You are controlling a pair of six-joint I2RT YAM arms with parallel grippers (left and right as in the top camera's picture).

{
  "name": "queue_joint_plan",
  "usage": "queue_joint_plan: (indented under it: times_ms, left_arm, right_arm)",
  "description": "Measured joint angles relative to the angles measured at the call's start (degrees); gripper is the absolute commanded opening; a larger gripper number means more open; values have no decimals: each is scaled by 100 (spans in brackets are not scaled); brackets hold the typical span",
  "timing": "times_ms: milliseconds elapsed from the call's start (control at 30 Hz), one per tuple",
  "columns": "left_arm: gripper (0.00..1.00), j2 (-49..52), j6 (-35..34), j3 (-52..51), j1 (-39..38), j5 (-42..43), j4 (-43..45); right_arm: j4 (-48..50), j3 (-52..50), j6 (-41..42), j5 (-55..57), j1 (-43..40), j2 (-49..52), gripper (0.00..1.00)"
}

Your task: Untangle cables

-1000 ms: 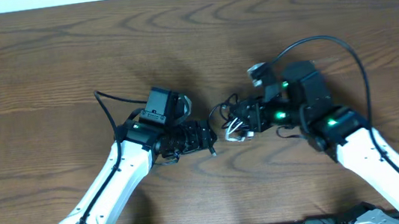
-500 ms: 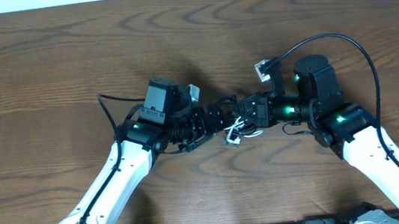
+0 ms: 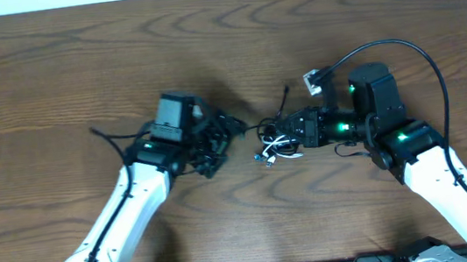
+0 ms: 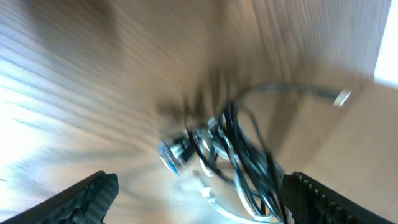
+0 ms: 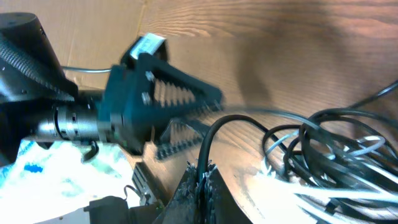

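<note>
The cables lie as one small tangle between my two grippers at the table's middle. The thin black cable (image 3: 284, 105) loops over the white cable (image 3: 278, 153), and one black end points away from me. My right gripper (image 3: 292, 130) is shut on a strand of the black cable (image 5: 205, 146), which rises from between its jaws (image 5: 202, 180). My left gripper (image 3: 220, 143) stands open just left of the tangle, touching nothing. In the left wrist view the tangle (image 4: 233, 158) lies ahead of the wide-apart fingers (image 4: 87, 198), blurred.
A thick black robot wire (image 3: 400, 44) arcs over the right arm, and another (image 3: 103, 135) sticks out left of the left arm. The wooden table (image 3: 76, 61) stretches to a pale back edge.
My left gripper has drawn back to the left, away from the tangle, and turned. The right gripper has kept its hold and barely shifted.
</note>
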Motion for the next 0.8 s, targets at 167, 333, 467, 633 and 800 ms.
queue_joint_plan:
  times_ms: [167,333,467,633,800]
  left_arm:
    - [91,-2,-17,2,822,-114,-356]
    - [91,-7,177,2,1060,479,-575]
    - [91,-9,291,0,859,675,-1032]
    - [91,-11,302,0,507,699,-1139]
    - [90,-11,302,0,122,684,-1137]
  right_arm:
    - [-79,0,-4,-7,-133,0,1]
    - [-76,0,55,-4,-133,0,1]
    - [20,0,949,-4,-133,0,1]
    - [627,-11,2085,-4,-138,0,4]
    - [1580,-28,3292,-7,-138,0,5]
